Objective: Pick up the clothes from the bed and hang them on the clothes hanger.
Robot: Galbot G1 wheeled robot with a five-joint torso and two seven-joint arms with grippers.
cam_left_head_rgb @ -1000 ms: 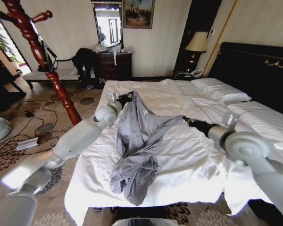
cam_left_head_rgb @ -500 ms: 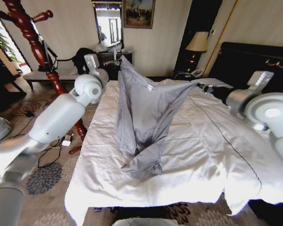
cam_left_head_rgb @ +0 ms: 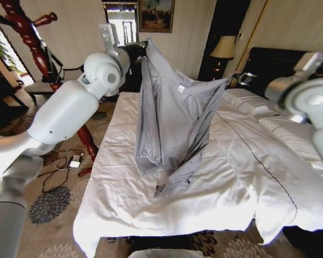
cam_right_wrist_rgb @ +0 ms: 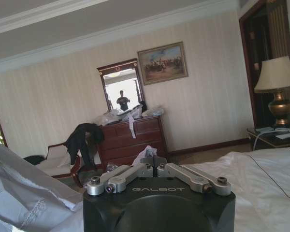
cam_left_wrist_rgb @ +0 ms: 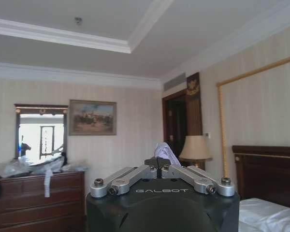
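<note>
Head view: jacket [cam_left_head_rgb: 175, 115] likely hides dresser [cam_left_wrist_rgb: 36, 200].

1. Red-brown wooden coat stand [cam_left_head_rgb: 27, 40] at the left, rising from a patterned carpet [cam_left_head_rgb: 56, 201].
2. Dark wooden dresser [cam_right_wrist_rgb: 135, 140] by the far wall, mirror [cam_right_wrist_rgb: 120, 89] above it.
3. Framed painting [cam_right_wrist_rgb: 162, 63] beside the mirror.
4. Lamp [cam_right_wrist_rgb: 276, 87] with a pale shade on a nightstand.
5. Black garment [cam_right_wrist_rgb: 82, 140] draped over a bench.

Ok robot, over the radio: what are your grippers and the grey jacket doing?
Left gripper and right gripper raised, jaws shut on grey jacket. Jacket spread between them, its hem on the bed. Wooden coat stand at left.
</note>
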